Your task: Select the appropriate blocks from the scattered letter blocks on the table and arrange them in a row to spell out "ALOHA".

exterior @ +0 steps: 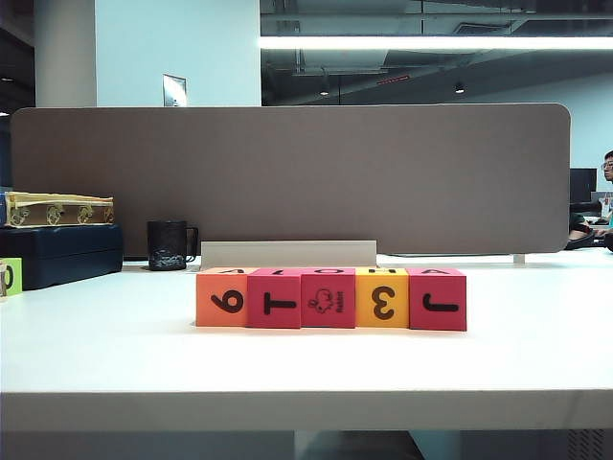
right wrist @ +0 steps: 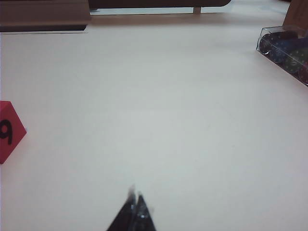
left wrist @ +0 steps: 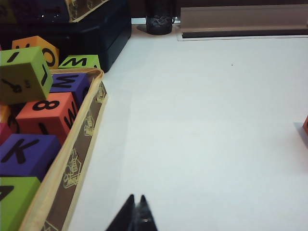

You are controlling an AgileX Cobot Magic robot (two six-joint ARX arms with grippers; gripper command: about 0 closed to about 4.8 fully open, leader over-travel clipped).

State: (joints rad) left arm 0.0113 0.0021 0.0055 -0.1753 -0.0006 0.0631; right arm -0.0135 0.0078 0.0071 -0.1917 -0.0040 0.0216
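Note:
Five letter blocks stand touching in a row in the middle of the table (exterior: 306, 369): an orange one (exterior: 222, 297) showing 6, a crimson one (exterior: 275, 299), a crimson one with a rabbit drawing (exterior: 329, 299), a yellow one (exterior: 382, 298) and a crimson one (exterior: 438, 300). Their top faces carry black letters, seen edge-on. Neither gripper shows in the exterior view. My left gripper (left wrist: 136, 197) is shut and empty over bare table, the orange block's edge (left wrist: 305, 125) far off. The right gripper (right wrist: 135, 195) is shut and empty too, well apart from a crimson block's corner (right wrist: 9, 130).
A tan-rimmed box (left wrist: 72, 159) holds several spare blocks, among them a lime-green one (left wrist: 21, 74). A dark case (exterior: 57, 251), a black mug (exterior: 169, 245), a white strip (exterior: 287, 253) and a grey divider (exterior: 287, 177) line the back. A clear case (right wrist: 286, 50) lies at the far right.

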